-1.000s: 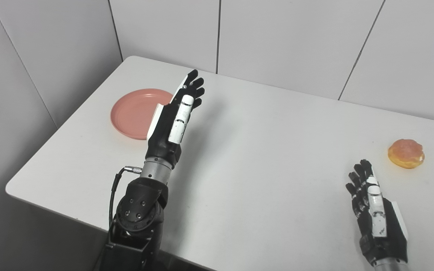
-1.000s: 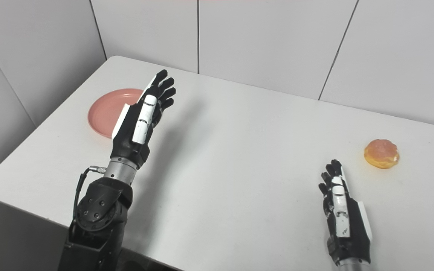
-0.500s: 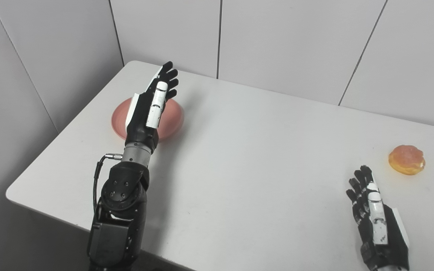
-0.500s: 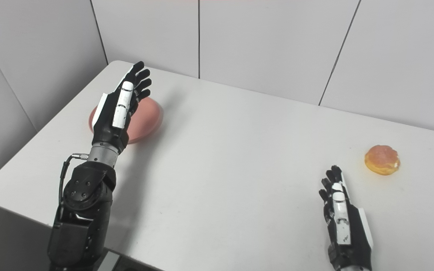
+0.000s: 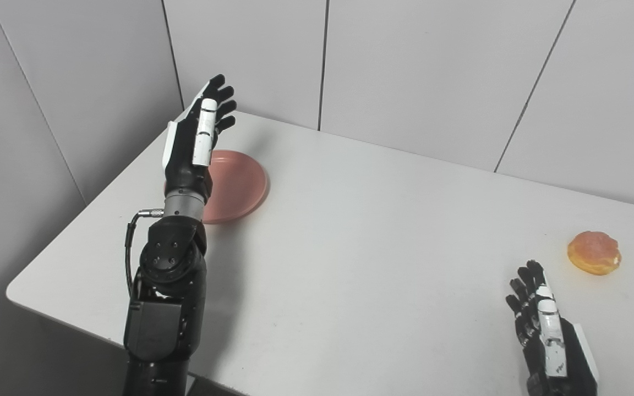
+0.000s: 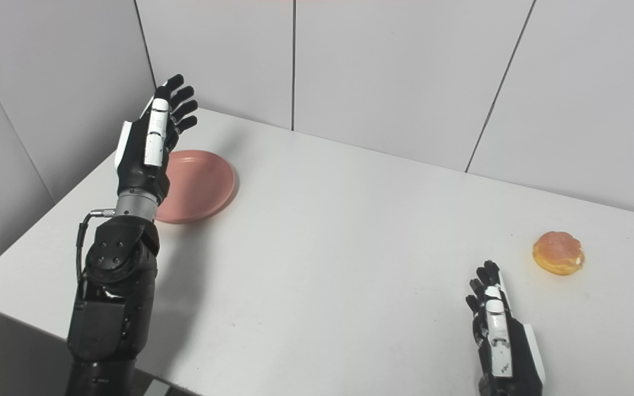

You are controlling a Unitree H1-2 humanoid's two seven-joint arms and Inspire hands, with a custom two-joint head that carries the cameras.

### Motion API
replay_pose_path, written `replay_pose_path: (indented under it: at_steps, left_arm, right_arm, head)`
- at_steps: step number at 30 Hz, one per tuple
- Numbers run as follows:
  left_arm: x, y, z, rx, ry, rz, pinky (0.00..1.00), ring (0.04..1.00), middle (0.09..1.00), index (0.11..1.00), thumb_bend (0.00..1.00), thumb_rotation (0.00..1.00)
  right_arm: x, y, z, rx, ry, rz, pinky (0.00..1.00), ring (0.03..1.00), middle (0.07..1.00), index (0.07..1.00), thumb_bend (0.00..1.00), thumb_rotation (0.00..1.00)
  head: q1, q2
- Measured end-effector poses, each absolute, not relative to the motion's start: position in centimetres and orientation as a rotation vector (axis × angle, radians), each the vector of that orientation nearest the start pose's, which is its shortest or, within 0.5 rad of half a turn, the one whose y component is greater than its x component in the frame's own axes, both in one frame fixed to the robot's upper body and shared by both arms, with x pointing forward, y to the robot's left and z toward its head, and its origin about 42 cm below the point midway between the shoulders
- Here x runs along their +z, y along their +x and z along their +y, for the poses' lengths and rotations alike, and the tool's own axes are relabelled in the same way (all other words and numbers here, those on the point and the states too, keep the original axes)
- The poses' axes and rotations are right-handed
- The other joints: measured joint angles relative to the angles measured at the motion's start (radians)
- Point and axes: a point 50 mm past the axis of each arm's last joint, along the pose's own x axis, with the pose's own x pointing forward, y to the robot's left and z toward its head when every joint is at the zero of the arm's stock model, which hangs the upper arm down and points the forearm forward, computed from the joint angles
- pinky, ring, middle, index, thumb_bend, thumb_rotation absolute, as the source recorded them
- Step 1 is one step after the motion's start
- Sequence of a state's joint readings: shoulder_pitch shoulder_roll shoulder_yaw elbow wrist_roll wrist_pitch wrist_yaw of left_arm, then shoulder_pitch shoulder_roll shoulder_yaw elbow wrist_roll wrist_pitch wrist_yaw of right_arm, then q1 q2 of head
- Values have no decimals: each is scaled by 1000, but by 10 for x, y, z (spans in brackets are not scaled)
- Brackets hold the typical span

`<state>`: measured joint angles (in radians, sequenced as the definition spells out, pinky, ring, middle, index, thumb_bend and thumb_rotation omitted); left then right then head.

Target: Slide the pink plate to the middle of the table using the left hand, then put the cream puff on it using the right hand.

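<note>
Just right of the raised left hand (image 5: 195, 144) — fingers spread, holding nothing — lies the pink plate (image 5: 237, 184) on the white table (image 5: 361, 247), while the cream puff (image 5: 594, 252) sits just beyond the right hand (image 5: 549, 335), whose fingers are extended and empty.
</note>
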<state>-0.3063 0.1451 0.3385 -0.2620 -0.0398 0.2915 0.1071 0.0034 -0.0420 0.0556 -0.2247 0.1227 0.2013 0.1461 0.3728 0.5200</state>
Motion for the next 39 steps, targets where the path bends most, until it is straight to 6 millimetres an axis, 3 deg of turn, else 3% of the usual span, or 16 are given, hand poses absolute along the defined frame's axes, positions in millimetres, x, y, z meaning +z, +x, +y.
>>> replay_pose_path:
  at_steps: [11,28,39]
  left_arm:
    - [253,356,356,414,29,-274,845,854,851,813,428,1000]
    - [246,355,408,466,-38,-222,839,861,868,841,413,1000]
    - [235,354,425,483,-147,-192,863,862,861,843,395,1000]
  right_arm:
    - [142,278,-198,224,75,-21,1000,1000,1000,1000,122,1000]
    - [143,278,-199,222,73,-21,1000,1000,1000,1000,130,1000]
    - [143,278,-199,222,81,-21,1000,1000,1000,1000,116,1000]
  head:
    - [3,3]
    - [9,8]
    - [12,9]
